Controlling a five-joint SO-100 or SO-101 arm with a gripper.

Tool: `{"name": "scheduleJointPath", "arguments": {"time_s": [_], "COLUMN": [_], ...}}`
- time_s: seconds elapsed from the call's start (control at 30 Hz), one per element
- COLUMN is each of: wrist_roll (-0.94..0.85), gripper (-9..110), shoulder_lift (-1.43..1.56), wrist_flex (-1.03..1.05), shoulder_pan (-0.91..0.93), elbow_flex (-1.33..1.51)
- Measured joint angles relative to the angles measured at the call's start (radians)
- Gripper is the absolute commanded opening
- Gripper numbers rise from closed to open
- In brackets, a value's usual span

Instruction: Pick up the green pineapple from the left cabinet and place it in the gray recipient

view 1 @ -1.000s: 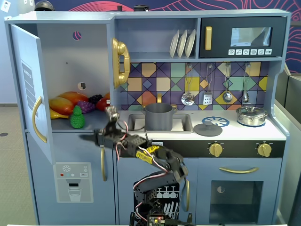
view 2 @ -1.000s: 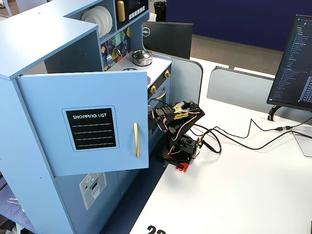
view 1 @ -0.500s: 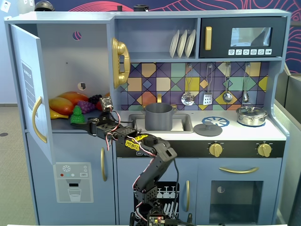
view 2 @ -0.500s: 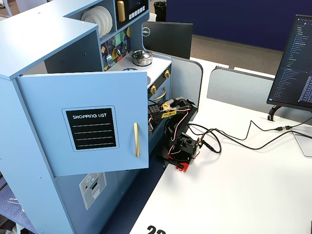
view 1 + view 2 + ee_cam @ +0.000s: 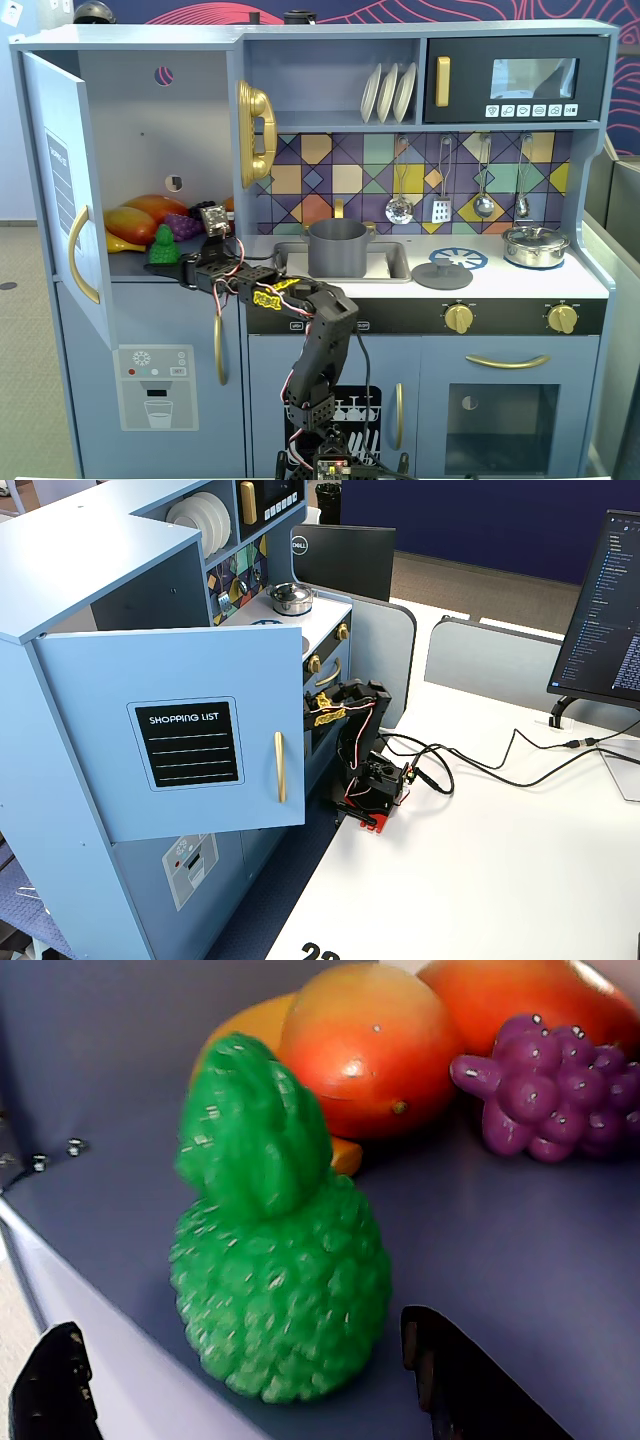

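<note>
Green pineapple [image 5: 275, 1270] upright near the left cabinet [image 5: 130, 130] shelf's front edge.
Claw [image 5: 240, 1380] open, empty, straddling it; next, I judge, close and lift.

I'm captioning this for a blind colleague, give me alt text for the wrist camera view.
A bright green pineapple stands upright on the left cabinet floor, framed between the open gripper fingertips at the bottom edge. Behind it lie orange-yellow mangoes and a purple grape bunch.

Orange-yellow mangoes [image 5: 370, 1060] beside purple grape bunch [image 5: 560, 1090]; shiny silver lidded pot [image 5: 535, 245] on the counter.
</note>
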Motion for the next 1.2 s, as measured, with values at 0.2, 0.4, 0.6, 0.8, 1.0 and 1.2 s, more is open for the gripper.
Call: {"name": "scheduleJointPath", "arguments": {"time_s": [0.2, 0.4, 0.6, 0.8, 1.0, 1.2], "wrist_roll": [-0.023, -0.127, -0.23, -0.282, -0.201, -0.114], "gripper": [0, 0, 0, 0, 0, 0], "shoulder_lift": [-0.094, -0.094, 0.179, 0.617, 0.89, 0.897], "wrist_flex": [-0.012, -0.048, -0.035, -0.032, -0.075, 0.011], "shoulder_pan": [-0.009, -0.044, -0.14, -0.126, 0.16, 0.522], "elbow_flex": [-0.101, -0.129, 0.064, 0.265, 0.331, 0.265]}}
